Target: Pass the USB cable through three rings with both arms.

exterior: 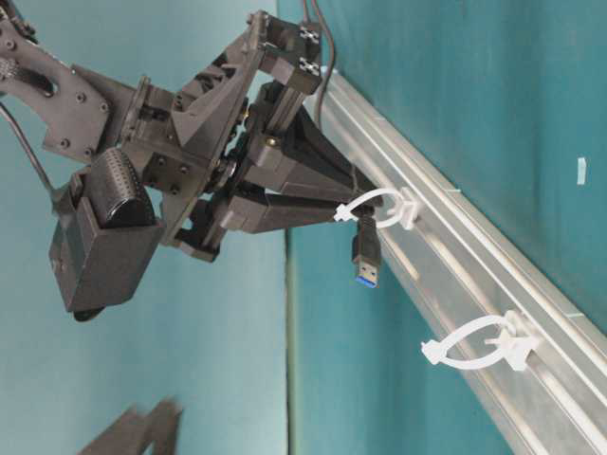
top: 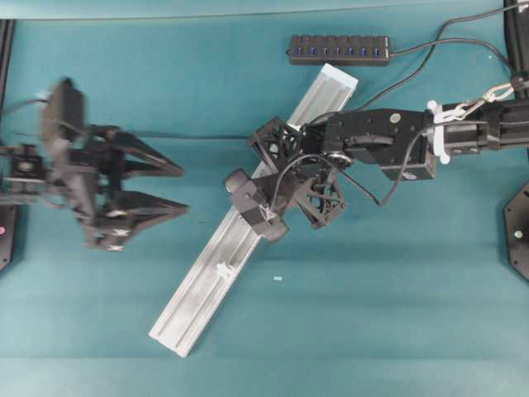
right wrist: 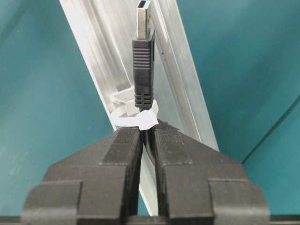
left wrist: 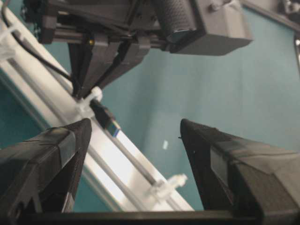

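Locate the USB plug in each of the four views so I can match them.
Overhead: hidden beneath the right gripper.
Table-level: USB plug centre, hanging through a white ring.
Left wrist: upper left, beside the ring.
Right wrist: top centre, above the shut fingers.
Shared landmark: the aluminium rail.

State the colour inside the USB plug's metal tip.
Blue, on the USB plug hanging through the ring; clearest in the table-level view.
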`<move>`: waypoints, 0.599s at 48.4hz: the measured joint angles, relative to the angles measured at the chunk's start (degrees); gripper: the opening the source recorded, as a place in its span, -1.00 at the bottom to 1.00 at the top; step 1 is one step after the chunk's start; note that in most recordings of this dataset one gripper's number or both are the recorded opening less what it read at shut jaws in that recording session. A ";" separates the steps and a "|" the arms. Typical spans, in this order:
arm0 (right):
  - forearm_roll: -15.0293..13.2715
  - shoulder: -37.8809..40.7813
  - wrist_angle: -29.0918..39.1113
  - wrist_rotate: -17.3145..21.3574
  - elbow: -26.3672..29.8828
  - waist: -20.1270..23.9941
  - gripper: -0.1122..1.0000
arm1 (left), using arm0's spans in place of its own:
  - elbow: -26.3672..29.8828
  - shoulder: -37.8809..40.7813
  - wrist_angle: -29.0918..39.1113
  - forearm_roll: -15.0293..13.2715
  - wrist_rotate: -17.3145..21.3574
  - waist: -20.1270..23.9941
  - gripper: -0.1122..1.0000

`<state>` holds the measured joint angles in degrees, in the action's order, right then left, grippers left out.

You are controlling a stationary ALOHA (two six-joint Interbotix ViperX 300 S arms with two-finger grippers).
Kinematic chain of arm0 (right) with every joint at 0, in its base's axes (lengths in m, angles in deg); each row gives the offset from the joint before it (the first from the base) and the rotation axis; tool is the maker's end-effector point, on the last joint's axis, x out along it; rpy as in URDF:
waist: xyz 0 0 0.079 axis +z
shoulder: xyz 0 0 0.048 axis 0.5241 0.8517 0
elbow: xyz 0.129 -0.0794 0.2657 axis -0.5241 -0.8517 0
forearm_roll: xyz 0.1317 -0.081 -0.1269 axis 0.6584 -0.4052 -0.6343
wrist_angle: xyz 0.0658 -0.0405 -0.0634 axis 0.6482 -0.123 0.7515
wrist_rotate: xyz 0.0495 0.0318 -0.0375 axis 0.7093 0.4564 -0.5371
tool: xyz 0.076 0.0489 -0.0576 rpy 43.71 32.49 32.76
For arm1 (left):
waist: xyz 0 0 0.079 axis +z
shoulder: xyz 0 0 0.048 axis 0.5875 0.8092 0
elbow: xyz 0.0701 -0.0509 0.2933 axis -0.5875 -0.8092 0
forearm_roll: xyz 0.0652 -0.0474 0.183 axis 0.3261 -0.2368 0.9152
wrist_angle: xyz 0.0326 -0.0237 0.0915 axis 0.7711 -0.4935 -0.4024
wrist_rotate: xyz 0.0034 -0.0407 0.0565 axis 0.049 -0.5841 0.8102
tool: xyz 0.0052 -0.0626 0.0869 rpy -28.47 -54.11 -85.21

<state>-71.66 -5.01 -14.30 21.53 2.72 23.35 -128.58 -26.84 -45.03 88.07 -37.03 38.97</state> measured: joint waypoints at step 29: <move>0.26 -0.09 0.09 0.26 -0.09 -0.44 -0.62 | 7.38 22.50 -4.39 0.00 -0.09 2.29 0.72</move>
<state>-71.40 -5.10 -14.21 21.80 2.63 22.91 -121.20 -4.34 -49.42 88.07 -37.11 41.25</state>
